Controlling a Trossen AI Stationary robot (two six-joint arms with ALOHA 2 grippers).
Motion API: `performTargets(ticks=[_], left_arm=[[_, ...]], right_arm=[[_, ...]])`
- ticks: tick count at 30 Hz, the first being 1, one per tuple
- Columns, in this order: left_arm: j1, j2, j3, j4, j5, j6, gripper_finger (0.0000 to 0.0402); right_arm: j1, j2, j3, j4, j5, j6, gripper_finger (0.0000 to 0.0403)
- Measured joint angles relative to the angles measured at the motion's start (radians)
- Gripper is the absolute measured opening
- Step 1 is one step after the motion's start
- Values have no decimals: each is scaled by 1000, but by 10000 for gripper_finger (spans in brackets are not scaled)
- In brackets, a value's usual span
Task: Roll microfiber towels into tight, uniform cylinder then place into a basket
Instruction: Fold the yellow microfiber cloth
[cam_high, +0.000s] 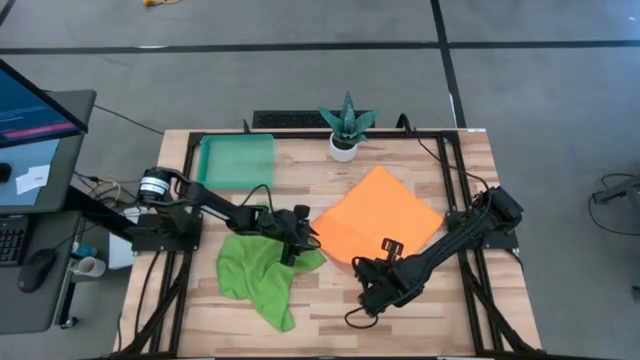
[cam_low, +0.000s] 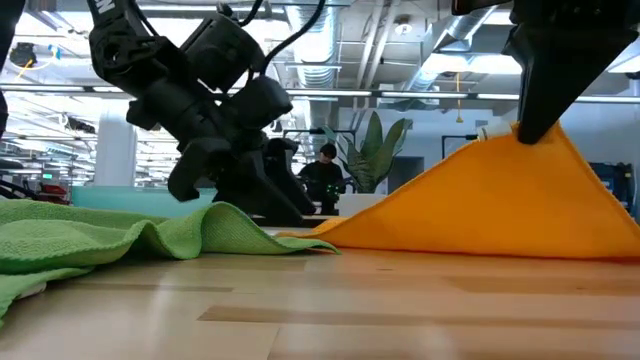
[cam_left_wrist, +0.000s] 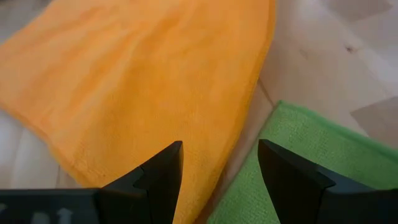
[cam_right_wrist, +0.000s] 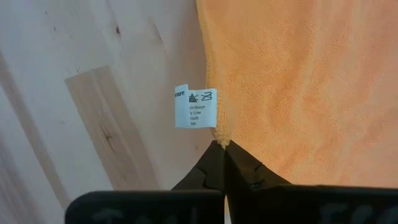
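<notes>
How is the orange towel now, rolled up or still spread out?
Spread out, not rolled. The orange towel lies open on the table, and the right hand, shut on its edge near the white tag, lifts that part.

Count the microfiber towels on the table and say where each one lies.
2. The orange towel lies mid-table, its near corner pinched by the right claw. The green towel lies crumpled to its left. None appears hidden.
</notes>
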Motion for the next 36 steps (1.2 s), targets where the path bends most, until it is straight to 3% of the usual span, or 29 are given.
performTargets(ticks=[5, 9, 20, 27, 31, 36], left_arm=[[0, 24, -2, -11, -4, 16, 202], [2, 37, 0, 3, -78, 25, 202], [22, 37, 0, -6, -92, 28, 202], [23, 35, 0, -30, -207, 52, 199], [23, 35, 0, -31, -206, 53, 176], [23, 35, 0, -37, -206, 54, 120]], right_arm=[[0, 0, 2, -3, 8, 0, 11], [1, 0, 28, -4, 40, -18, 14], [6, -1, 80, -26, 60, -43, 11], [7, -1, 80, -40, 59, -43, 17], [6, -1, 80, -48, 58, -43, 13], [7, -1, 80, -49, 54, -43, 12]])
